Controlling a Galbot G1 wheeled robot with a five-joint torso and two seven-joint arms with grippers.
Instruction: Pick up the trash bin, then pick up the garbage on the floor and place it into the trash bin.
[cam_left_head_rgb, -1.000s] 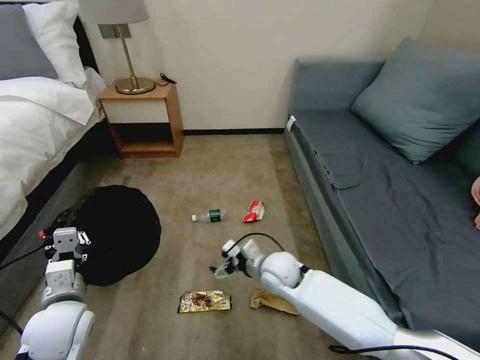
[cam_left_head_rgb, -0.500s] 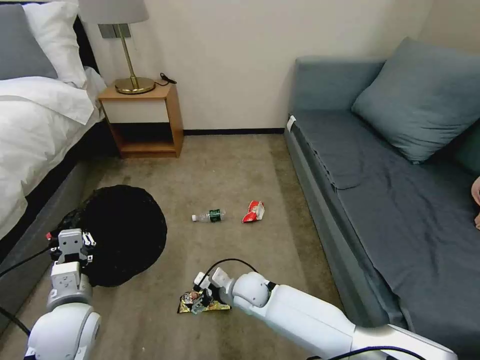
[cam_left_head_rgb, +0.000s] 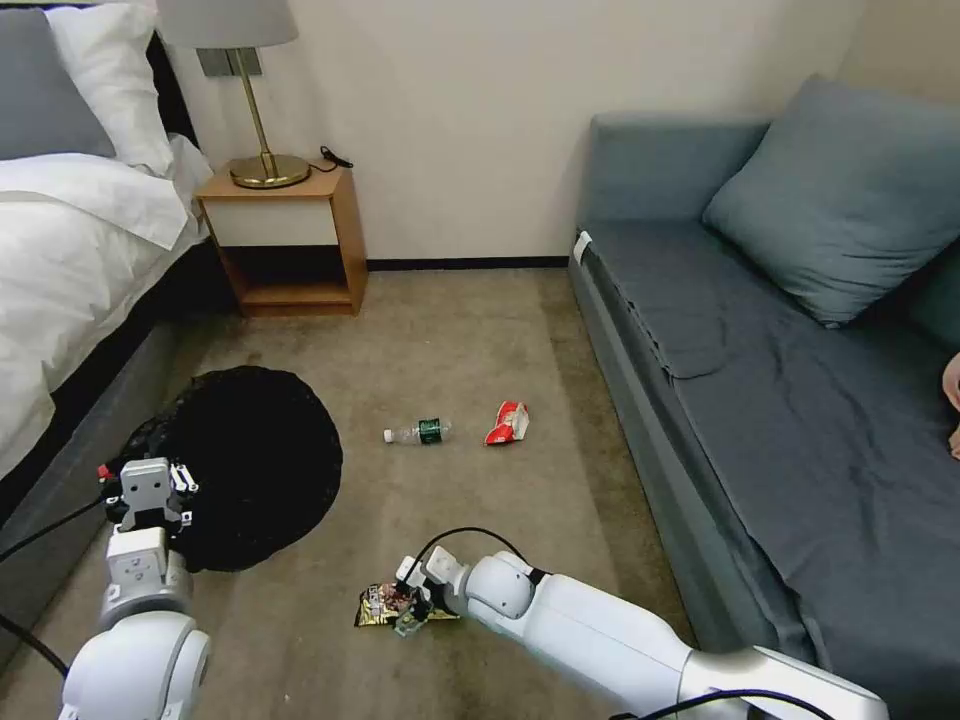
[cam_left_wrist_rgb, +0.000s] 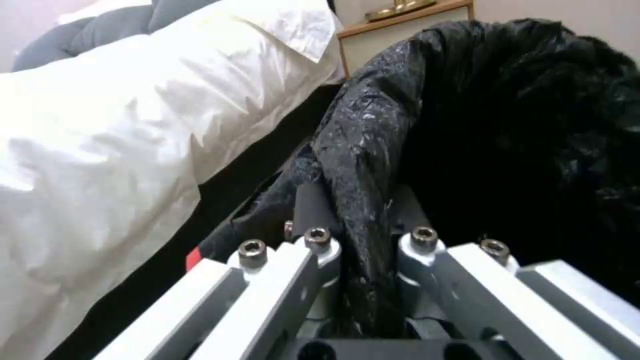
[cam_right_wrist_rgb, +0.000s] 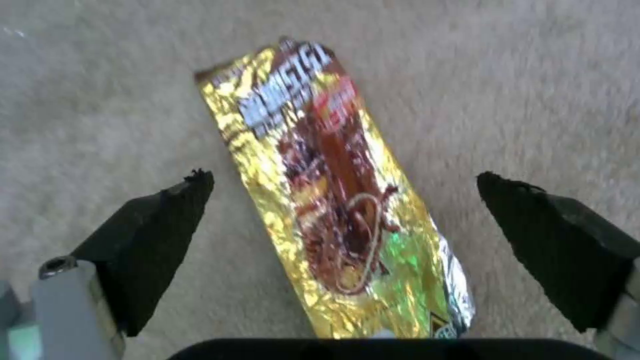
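The right pincer (cam_right_wrist_rgb: 343, 210) has dropped lower than a moment ago, fingers spread either side of the shiny gold snack packet (cam_right_wrist_rgb: 327, 195) lying flat on the beige carpet floor (cam_left_head_rgb: 470, 340). The left pincer (cam_left_wrist_rgb: 363, 235) stays pinched on the black-lined round trash bin (cam_left_head_rgb: 250, 465), now shifted slightly right. Farther off, the clear green-labelled bottle (cam_left_head_rgb: 420, 432) and red wrapper (cam_left_head_rgb: 508, 422) lie unmoved.

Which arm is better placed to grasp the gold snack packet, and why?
The right: the right gripper hangs open astride the gold snack packet, while the left gripper is clamped on the trash bin.

A cream wall (cam_left_head_rgb: 480, 120) backs a white-sheeted bed (cam_left_head_rgb: 70, 260), wooden nightstand (cam_left_head_rgb: 285, 235) with brass lamp (cam_left_head_rgb: 255, 90), and grey-blue sofa (cam_left_head_rgb: 780, 350).
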